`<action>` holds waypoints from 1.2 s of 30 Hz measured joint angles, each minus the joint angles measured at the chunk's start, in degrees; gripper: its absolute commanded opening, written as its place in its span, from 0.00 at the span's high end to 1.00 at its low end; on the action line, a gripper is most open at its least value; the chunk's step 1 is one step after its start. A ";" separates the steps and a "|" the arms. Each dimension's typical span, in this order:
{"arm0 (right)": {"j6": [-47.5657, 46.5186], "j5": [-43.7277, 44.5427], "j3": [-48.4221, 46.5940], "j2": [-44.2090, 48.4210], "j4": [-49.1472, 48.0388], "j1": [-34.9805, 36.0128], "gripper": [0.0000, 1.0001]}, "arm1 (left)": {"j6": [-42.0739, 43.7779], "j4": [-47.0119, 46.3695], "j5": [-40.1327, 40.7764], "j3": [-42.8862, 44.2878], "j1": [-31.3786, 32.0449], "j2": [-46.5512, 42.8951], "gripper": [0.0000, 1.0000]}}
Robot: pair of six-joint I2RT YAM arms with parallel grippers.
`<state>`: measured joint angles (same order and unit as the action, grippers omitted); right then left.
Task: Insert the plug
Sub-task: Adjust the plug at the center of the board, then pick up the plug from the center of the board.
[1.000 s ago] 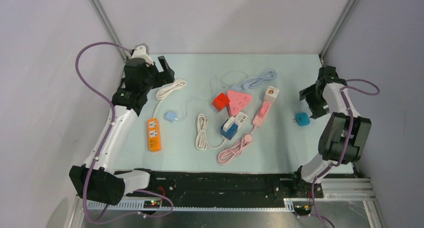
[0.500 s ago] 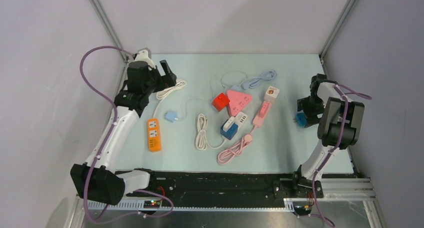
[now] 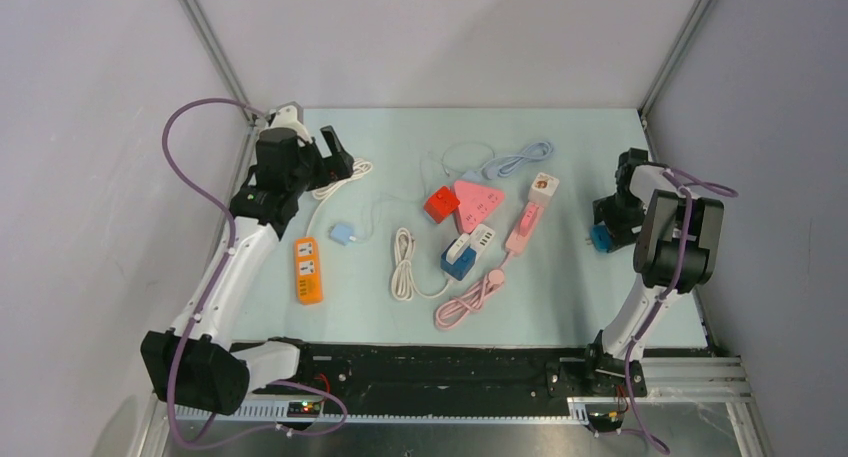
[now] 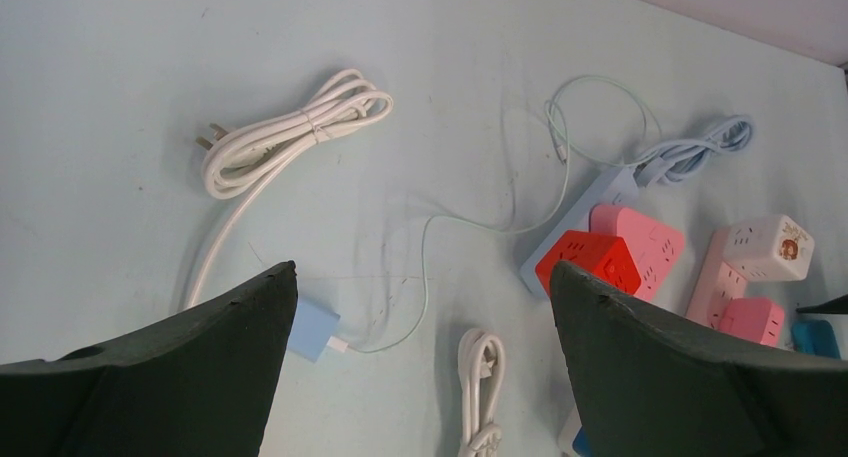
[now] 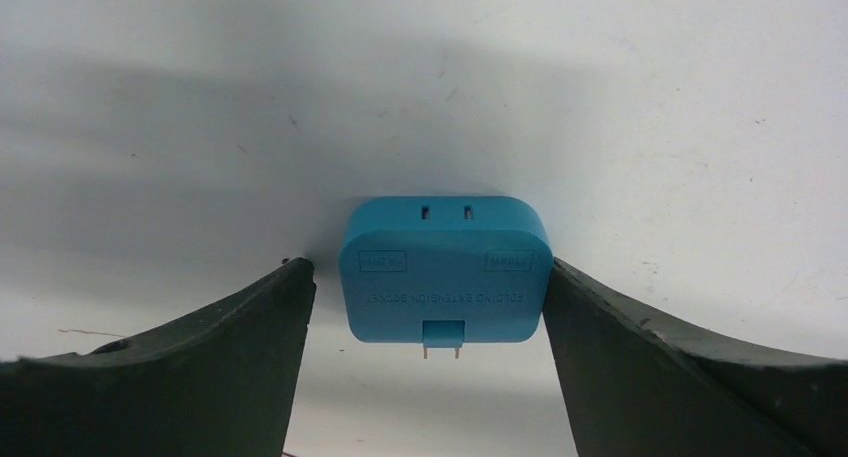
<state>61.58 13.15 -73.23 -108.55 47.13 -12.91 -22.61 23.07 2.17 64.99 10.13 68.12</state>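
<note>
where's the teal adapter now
The teal adapter lies on the right side of the table in the top view, right of the pink power strip; the right wrist view shows it between the open fingers of the right gripper.

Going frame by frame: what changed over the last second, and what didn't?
The right tool dropped straight down onto the blue adapter. Its open fingers now flank the adapter, and nothing has been taken hold of or let go. The left tool is open and barely shifted. The adapter, the orange strip and the cables stayed put.
</note>
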 measured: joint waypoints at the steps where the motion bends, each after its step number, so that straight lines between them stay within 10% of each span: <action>1: -0.46 0.07 0.00 0.00 -0.26 0.15 0.19 | -0.04 0.00 -0.09 -0.15 0.00 -0.11 0.00; 14: -12.48 0.92 0.15 9.07 -9.01 10.23 0.34 | -0.37 -0.02 -5.16 -0.50 0.02 -1.36 0.00; 25: -10.25 -1.77 -0.52 12.35 -7.02 7.50 0.01 | -0.92 -0.07 -5.90 -0.48 0.42 -0.81 0.00; 36: -8.50 -8.44 -0.98 2.38 -1.90 2.93 0.01 | -0.87 -0.07 -5.86 -0.48 0.61 -0.76 0.00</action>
<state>53.08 4.71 -74.22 -106.17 45.23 -9.98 -23.49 23.00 -3.68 64.51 10.74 67.35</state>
